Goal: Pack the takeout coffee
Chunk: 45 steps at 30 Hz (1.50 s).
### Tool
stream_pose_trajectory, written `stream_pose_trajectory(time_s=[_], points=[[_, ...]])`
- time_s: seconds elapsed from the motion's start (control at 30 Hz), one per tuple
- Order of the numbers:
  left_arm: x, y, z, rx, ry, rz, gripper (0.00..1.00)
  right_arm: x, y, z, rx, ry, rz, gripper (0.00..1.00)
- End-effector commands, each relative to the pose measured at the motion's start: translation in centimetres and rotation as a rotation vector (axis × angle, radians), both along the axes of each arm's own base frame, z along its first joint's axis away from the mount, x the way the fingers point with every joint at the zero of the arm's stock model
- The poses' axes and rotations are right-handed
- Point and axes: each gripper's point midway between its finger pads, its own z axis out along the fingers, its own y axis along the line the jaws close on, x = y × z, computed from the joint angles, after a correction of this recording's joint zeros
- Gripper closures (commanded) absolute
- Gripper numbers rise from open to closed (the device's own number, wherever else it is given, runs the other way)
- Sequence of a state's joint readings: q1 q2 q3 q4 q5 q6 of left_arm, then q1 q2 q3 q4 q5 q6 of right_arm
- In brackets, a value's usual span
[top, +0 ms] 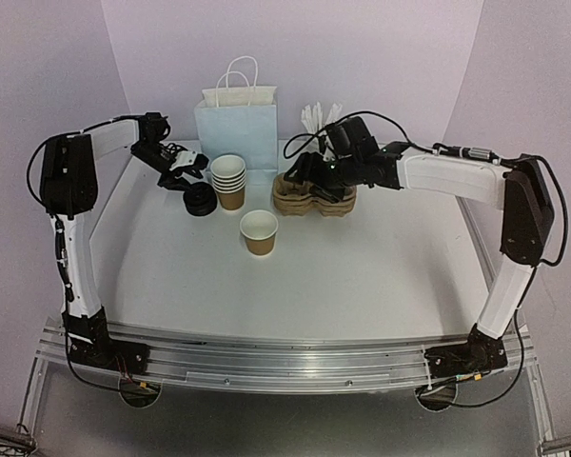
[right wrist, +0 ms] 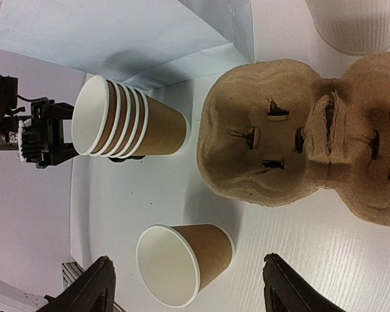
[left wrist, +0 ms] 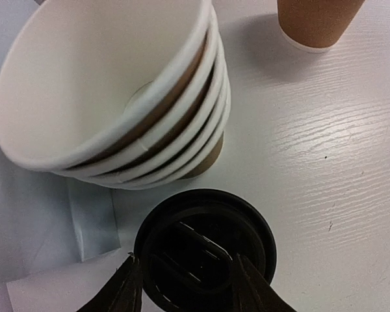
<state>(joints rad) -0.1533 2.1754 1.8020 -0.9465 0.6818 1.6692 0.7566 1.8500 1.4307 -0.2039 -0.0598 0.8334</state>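
Logged the takeout cup [top: 259, 231] upright and lidless, white inside showing, in the far half of the table, about midway between the left and right edges. Found it apart from both grippers.

Noted the nested stack of cups [top: 228, 179] just beyond it toward the far edge, slightly left. Noted the pile of black lids [top: 200, 200] just left of that stack; could not tell whether touching. Marked the pale blue paper bag [top: 238, 129] upright at the far edge, behind the stack. Saw the pulp cup carriers [top: 314, 195] stacked right of the bag, also near the far edge.

Found the left gripper [left wrist: 188, 289] low over the lid pile, fingers [left wrist: 125, 289] parted, one tip over each side of the top lid. Could not tell contact with the lid; saw no grip on it.

Found the right gripper [right wrist: 188, 260] above the carriers, fingers [right wrist: 94, 289] spread wide, holding nothing. Saw, from its wrist camera, the takeout cup framed between the two fingers, with the carriers and the cup stack farther on.
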Motion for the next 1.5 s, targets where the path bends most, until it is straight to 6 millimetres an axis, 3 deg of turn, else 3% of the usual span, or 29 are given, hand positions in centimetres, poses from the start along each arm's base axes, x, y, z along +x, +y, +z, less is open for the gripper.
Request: stream_pose_trajectory(time_s=[0.0,0.43,0.83,1.17,1.47], points=[[1.3,-1.1,0.9,-0.002,-0.069,-0.055,0.55,0.1,0.9,0.3,0.008,-0.009,0.033,0.26],[3.5,-1.2,-0.5,0.051,-0.094,-0.033,0.65,0.0,1.2,-0.7,0.001,0.010,0.044,0.26],[3.6,-1.5,-1.2,0.090,-0.124,-0.078,0.68,-0.2,1.1,-1.2,-0.002,0.023,0.042,0.27],[2.9,-1.1,-1.3,0.132,-0.078,-0.101,0.78,-0.2,1.1,-1.7,-0.004,0.037,0.040,0.26],[3.7,-0.8,-2.0,0.166,-0.071,-0.084,0.75,-0.2,1.2,-1.9,0.000,0.045,0.040,0.27]])
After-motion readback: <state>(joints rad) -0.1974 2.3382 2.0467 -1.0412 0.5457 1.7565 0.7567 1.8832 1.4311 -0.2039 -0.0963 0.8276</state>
